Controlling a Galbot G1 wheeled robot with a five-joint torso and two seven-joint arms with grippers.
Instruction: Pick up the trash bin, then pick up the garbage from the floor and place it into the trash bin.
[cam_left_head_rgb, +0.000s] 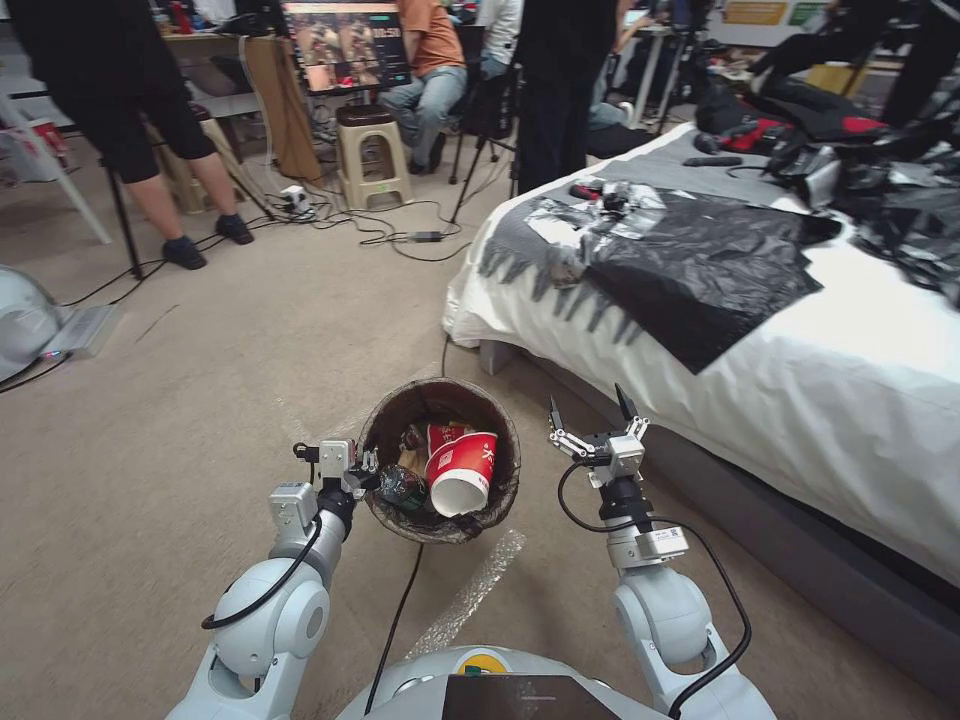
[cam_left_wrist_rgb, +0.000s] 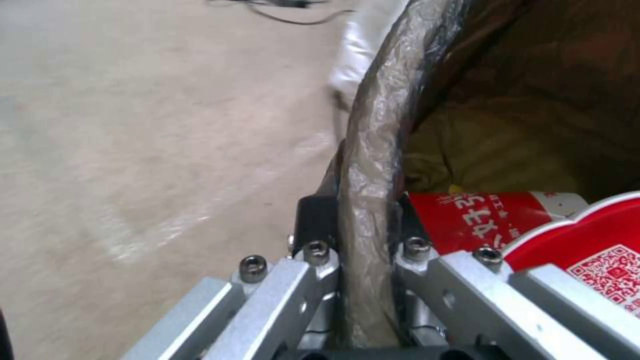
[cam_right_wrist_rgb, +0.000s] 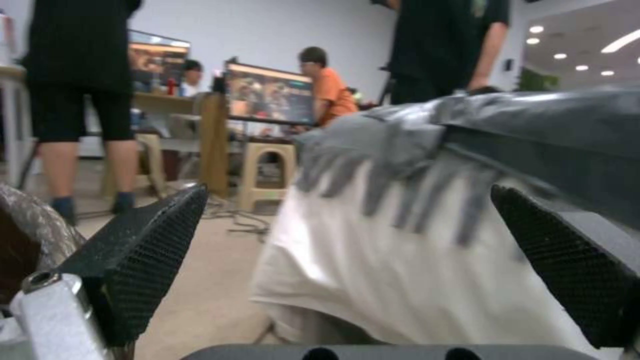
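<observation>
Head view, lower centre: bin (cam_left_head_rgb: 440, 460), brown liner folded over rim, held off the carpet by the left gripper (cam_left_head_rgb: 362, 470), whose jaws pinch the near-left rim; the left wrist view confirms liner and rim (cam_left_wrist_rgb: 367, 200) clamped betw. the two jaws. Contents: red cup (cam_left_head_rgb: 462, 472) w/ white end facing down-left, a second red cup (cam_left_head_rgb: 443, 434) behind it, a dark bottle-like item (cam_left_head_rgb: 402, 486) at the left wall, and yellowish crumpled material (cam_left_wrist_rgb: 493, 150) deeper in. Right gripper (cam_left_head_rgb: 592, 410), centre-right just beside the bin, jaws spread and holding nothing; its wrist view looks past both pads (cam_right_wrist_rgb: 153, 250) toward the bed (cam_left_head_rgb: 860, 380). Bed, right half of frame, carries black plastic bags (cam_left_head_rgb: 700, 270); not task litter. Progress, as judged: bin pickup done; several pieces already inside; visible carpet (cam_left_head_rgb: 200, 400) around the robot shows no loose litter, so the task appears near or at its end, though floor hidden by bed and robot body cannot be checked.
</observation>
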